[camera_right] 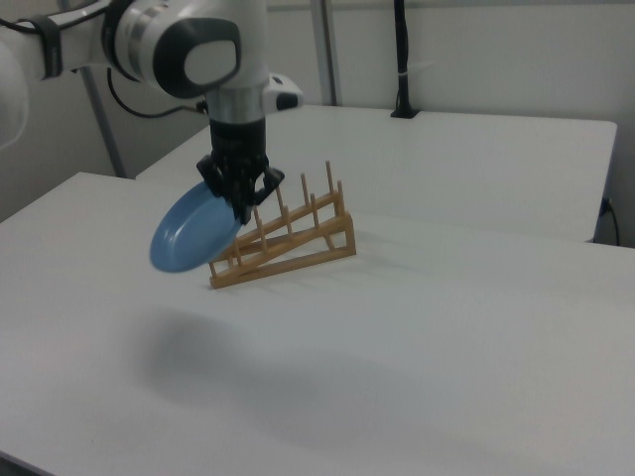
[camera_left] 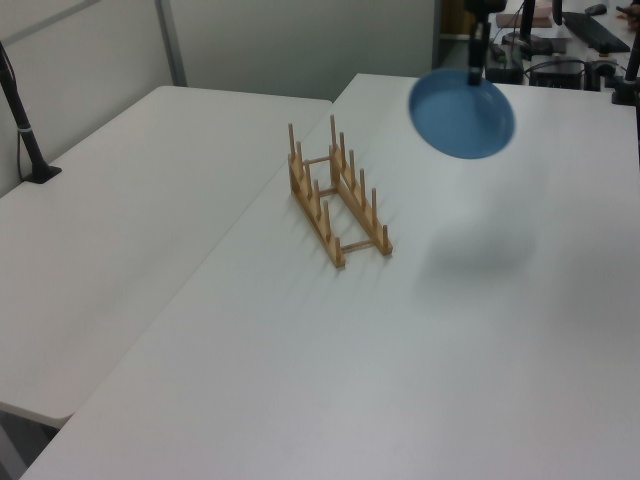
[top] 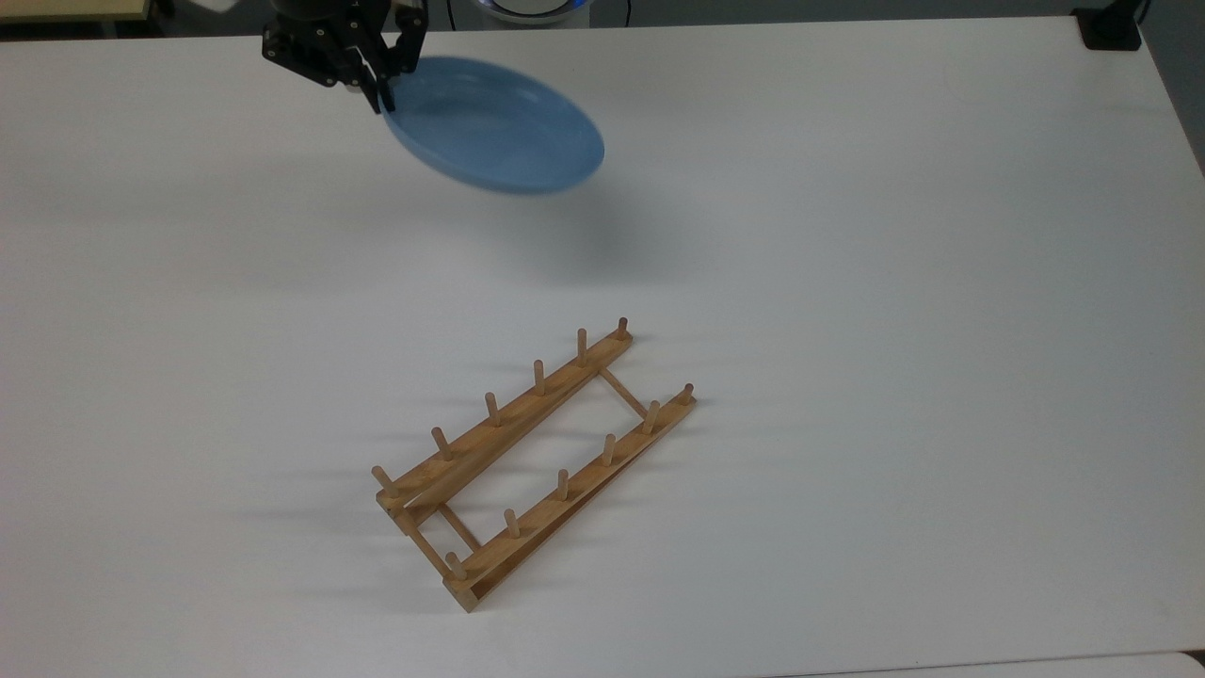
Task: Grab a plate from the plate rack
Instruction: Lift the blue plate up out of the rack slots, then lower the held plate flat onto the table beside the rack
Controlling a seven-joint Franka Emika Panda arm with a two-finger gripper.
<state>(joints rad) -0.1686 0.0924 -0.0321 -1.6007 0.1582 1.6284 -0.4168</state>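
While pinched at its rim by the closed hand [top: 381, 94], the plate [top: 494, 127] tilted, aloft, well apart from the plate rack [top: 532, 461].

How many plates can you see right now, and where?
1. The blue plate hangs tilted from the pincer, held by its rim, in the air away from the wooden rack, whose slots hold none.

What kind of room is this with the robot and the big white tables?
Probably a robot lab or workshop. A robot arm's hand holds a blue plate in the air over plain white tables. A wooden plate rack stands on one of them, and computer gear and cables sit at the back.
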